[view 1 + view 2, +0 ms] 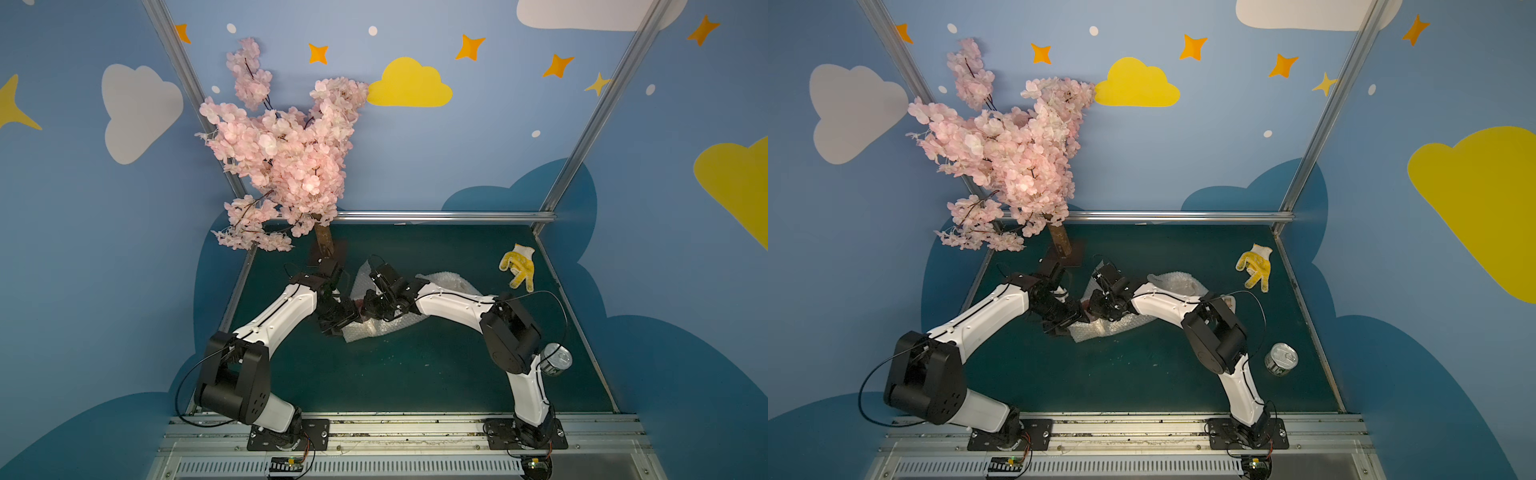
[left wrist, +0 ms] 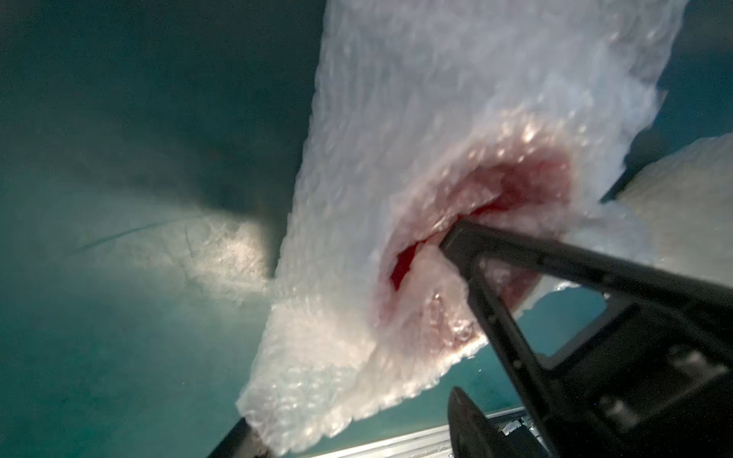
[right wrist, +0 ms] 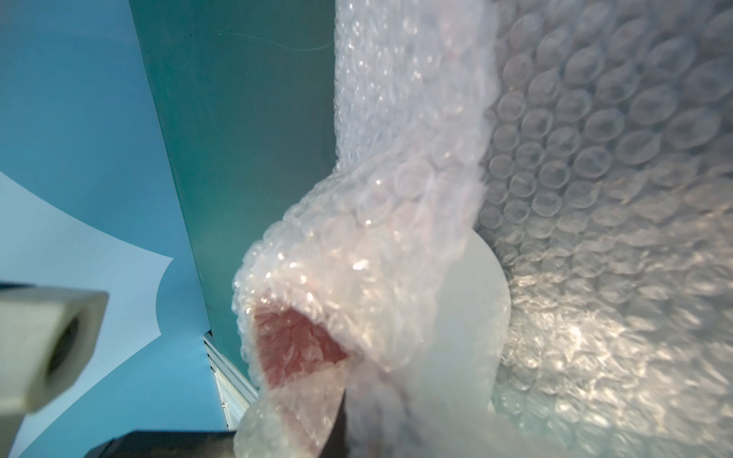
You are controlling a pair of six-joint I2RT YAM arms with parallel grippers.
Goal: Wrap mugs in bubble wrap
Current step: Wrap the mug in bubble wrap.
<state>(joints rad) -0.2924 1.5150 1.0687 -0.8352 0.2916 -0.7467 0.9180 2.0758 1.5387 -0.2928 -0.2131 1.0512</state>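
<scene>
In both top views my two grippers meet mid-table over a sheet of bubble wrap [image 1: 365, 330] [image 1: 1096, 330]. The sheet is folded around a mug lying on its side; its red inside [image 2: 404, 263] [image 3: 293, 345] shows through the film. The right gripper [image 1: 369, 306] [image 2: 454, 236] [image 3: 337, 412] is shut, its tip pushed into the wrap at the mug's mouth. The left gripper [image 1: 347, 322] [image 2: 349, 412] is open just in front, and the sheet's corner lies against one finger [image 2: 242, 436]. The sheet's lumpy far end lies behind the right arm.
A yellow-and-white glove [image 1: 517, 266] lies at the back right. A small metal can [image 1: 557, 359] stands by the right arm's elbow. The pink blossom tree's trunk [image 1: 324, 243] rises at the back left, close behind the left wrist. A metal rail [image 1: 395, 424] edges the front.
</scene>
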